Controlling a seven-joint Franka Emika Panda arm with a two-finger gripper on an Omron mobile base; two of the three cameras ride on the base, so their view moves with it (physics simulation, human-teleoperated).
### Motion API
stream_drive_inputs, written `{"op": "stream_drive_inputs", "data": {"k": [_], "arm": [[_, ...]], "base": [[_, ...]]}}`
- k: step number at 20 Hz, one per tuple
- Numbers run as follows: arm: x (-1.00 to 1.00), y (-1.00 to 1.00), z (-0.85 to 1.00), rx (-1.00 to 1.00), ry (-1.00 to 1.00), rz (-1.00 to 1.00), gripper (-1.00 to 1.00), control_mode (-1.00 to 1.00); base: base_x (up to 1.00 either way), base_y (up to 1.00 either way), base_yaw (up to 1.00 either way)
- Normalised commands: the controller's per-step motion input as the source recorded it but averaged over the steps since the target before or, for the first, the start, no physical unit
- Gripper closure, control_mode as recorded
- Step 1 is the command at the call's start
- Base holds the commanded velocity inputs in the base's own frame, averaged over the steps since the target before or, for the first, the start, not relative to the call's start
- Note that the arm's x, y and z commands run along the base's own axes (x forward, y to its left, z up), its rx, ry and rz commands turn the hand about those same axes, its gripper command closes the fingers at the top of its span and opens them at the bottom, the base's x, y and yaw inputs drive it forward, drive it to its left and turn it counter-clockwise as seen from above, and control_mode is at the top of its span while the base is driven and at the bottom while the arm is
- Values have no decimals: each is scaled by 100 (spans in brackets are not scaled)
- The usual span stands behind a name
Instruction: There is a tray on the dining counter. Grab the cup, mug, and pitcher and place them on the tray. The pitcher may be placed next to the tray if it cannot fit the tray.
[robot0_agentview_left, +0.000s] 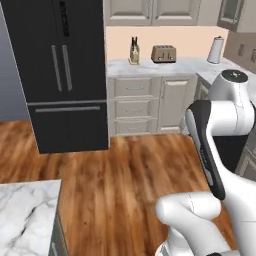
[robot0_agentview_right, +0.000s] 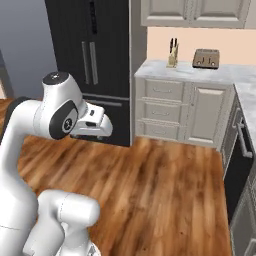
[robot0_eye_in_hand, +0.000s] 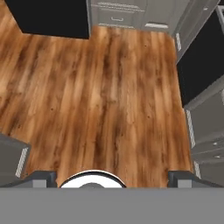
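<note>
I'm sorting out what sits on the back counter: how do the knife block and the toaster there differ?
The knife block is pale wood and stands tall and narrow, with dark handles sticking out of its top; the toaster is brownish metal, low and wide. The knife block is nearer the black refrigerator, while the toaster sits farther right along the counter. Both stand upright on the same grey marble counter against the peach wall.

The marble counter (robot0_agentview_left: 25, 215) is cut off at the left base view's lower left corner. The black fridge (robot0_agentview_left: 60, 70) runs past the top edge. The knife block (robot0_agentview_left: 134, 51) is small but can be made out.
</note>
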Motion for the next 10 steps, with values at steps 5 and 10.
{"op": "stream_drive_inputs", "data": {"k": [5, 10], "arm": [[0, 0, 0, 0, 0, 0, -100, 100], [0, 0, 0, 0, 0, 0, -100, 100]], "base": [[100, -20, 37], [100, -36, 42]]}}
